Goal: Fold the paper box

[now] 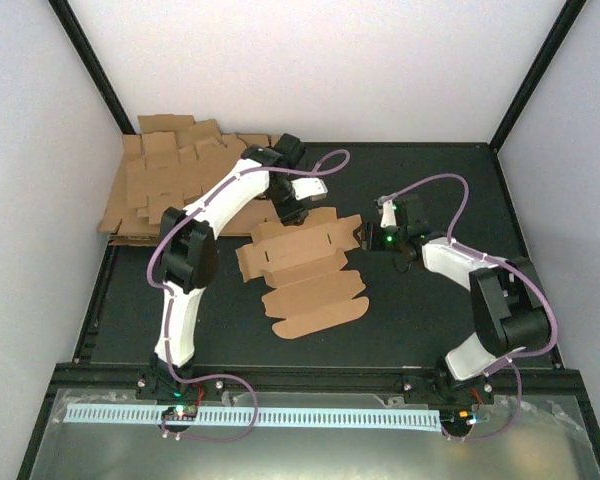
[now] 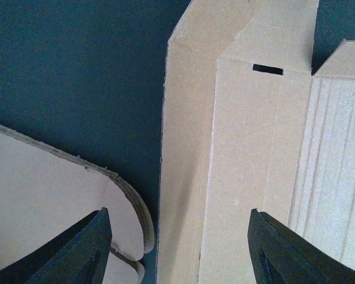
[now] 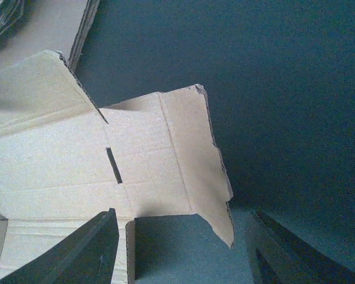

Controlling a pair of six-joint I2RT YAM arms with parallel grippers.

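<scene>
The paper box (image 1: 300,268) is a brown die-cut sheet, partly creased, lying mid-table with its far panel raised. My left gripper (image 1: 298,212) hovers at the sheet's far edge. In the left wrist view it (image 2: 177,248) is open, its jaws straddling the sheet's long raised edge panel (image 2: 225,165) with a slot near its end. My right gripper (image 1: 368,238) is at the sheet's right end. In the right wrist view it (image 3: 186,251) is open and empty, with a raised notched end flap (image 3: 195,148) just ahead of the fingers.
A thick pile of brown cardboard sheets (image 1: 165,185) lies at the back left; its rounded tabs (image 2: 47,195) show beside my left finger. The black mat (image 1: 430,300) is bordered by white walls and a black frame.
</scene>
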